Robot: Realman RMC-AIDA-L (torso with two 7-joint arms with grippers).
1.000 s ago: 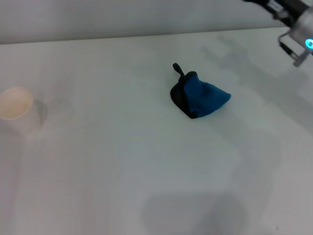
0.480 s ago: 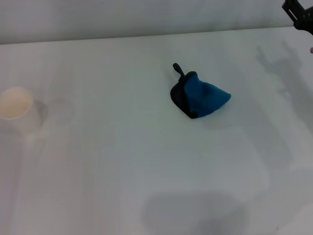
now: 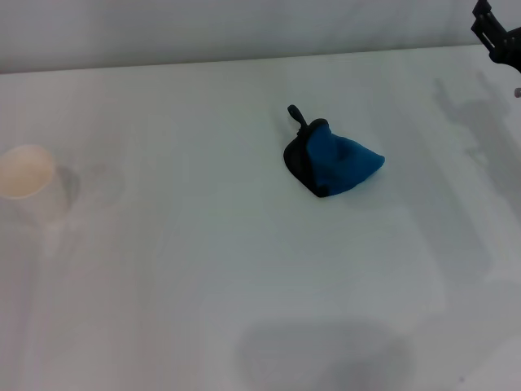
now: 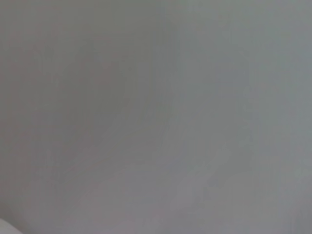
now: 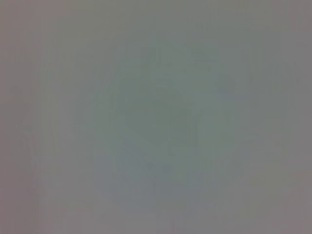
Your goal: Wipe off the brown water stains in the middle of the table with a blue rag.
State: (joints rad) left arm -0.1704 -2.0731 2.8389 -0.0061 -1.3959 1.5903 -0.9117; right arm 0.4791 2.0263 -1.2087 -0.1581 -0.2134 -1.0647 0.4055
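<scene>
A: Where does the blue rag [image 3: 334, 163] sit?

B: It lies bunched in a small heap on the white tabletop [image 3: 203, 269], a little right of the middle in the head view. Its black edging shows along the left side, and the short black loop sticks out at the far corner.

A: And the brown water stains?

B: I cannot make them out. The surface around the rag reads as plain white with grey shadows across it, one broad shadow near the front edge and others over toward the right.

A: Is anything touching the rag?

B: No. It lies alone, with bare surface all round.

A: Where is the right pincer [image 3: 496, 32]?

B: Only a dark part of it shows at the far right corner of the head view, well apart from the rag. Its fingers are apart.

A: And the left pincer?

B: Out of sight. Both wrist views show only a flat grey field.

A: Anything else there?

B: A white paper cup [image 3: 28, 189] stands upright near the left edge, well apart from the rag.
</scene>
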